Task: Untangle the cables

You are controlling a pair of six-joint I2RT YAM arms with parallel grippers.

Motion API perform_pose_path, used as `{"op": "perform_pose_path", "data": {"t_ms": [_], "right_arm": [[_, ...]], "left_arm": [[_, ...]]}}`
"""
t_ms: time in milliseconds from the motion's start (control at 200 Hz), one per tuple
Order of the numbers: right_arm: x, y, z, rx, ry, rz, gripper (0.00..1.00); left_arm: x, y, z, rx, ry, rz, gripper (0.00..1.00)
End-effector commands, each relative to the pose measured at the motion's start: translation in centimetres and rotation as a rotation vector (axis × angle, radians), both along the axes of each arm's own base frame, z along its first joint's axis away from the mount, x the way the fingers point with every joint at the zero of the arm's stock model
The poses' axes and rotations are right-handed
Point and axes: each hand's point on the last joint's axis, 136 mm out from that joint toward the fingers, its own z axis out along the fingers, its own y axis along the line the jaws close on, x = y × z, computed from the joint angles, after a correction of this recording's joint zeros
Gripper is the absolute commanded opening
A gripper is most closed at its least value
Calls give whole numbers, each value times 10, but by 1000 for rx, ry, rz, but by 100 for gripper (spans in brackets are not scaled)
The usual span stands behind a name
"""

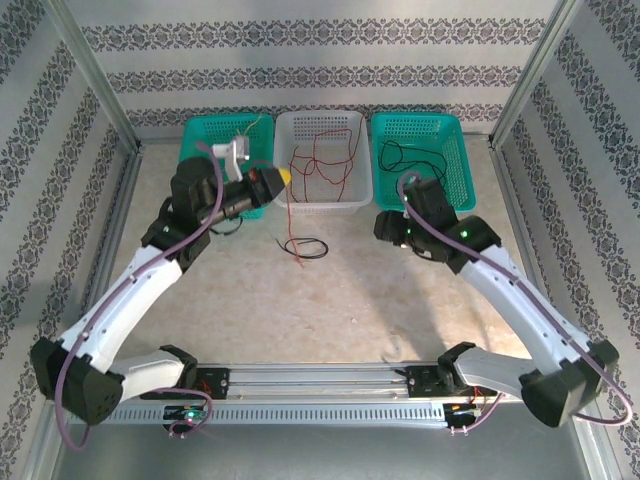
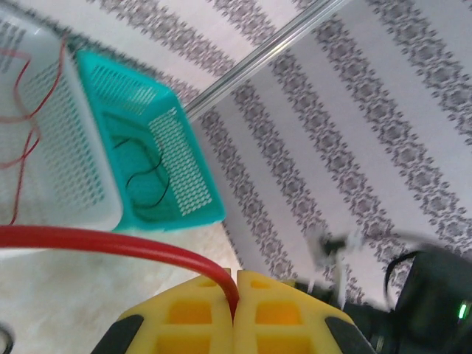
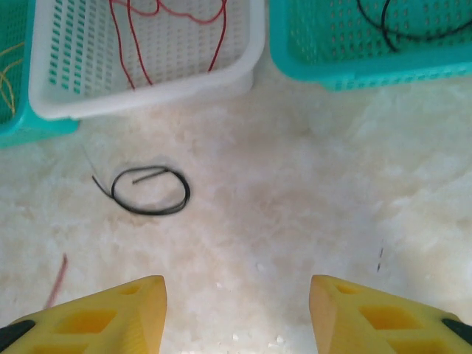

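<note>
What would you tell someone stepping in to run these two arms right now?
Left gripper: shut on a red wire, beside the white basket.
Right gripper: open, holding nothing, above the table.
Done: red wires in the white basket, black wires in the right teal basket, yellow wires in the left teal basket.
To do: probably drop the held red wire in; a black wire coil lies loose on the table.

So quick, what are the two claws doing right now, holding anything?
Left gripper: closed on a red cable.
Right gripper: open, holding nothing.
</note>
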Motion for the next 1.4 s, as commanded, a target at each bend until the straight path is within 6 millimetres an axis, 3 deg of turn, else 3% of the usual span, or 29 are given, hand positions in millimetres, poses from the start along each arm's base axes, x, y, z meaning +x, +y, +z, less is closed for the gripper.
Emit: {"op": "perform_pose_path", "data": {"t_ms": [0,175,295,400,500,530,600,645,660,680,765,854,1054,1274,1394], "right_arm": [[-9,-7,3,56,-61,-63,54],[-24,-11,-2,90,-78,-49,55],[-28,-9,0,94,-86,-27,54],[-31,-10,0,101,-88,-22,54],[-36,-12,-3,101,-90,-24,54],[-37,-14,-5,98,-90,-28,54],[-38,-17,-8,87,-84,-37,54],[-39,-17,-10,86,-81,-38,54],[-39,-17,-10,86,-82,-38,54],[-39,-17,-11,85,-80,-39,54],[-37,-18,-11,78,-80,-42,54],[-35,-17,-9,74,-80,-40,54],[-28,-3,-6,76,-69,-6,54],[-25,35,-5,36,-89,93,54],[-24,54,-6,15,-99,131,55]], "left_arm": [[10,-16,49,-4,-134,-52,0],[58,-31,92,57,-267,-24,0],[101,-46,100,96,-288,-21,0],[145,-60,85,134,-266,-26,0],[189,-72,47,174,-191,-36,1],[201,-74,32,184,-164,-37,11],[226,-82,-14,229,-109,-37,56],[239,-82,-48,261,-55,-21,93],[241,-83,-59,270,-40,-26,99],[243,-83,-70,284,-23,-37,100],[245,-77,-107,361,62,-20,100],[240,-69,-124,407,111,-2,100],[211,-41,-101,510,81,74,100],[142,-25,-114,582,164,-36,100],[119,-16,-130,632,214,-74,100]]}}
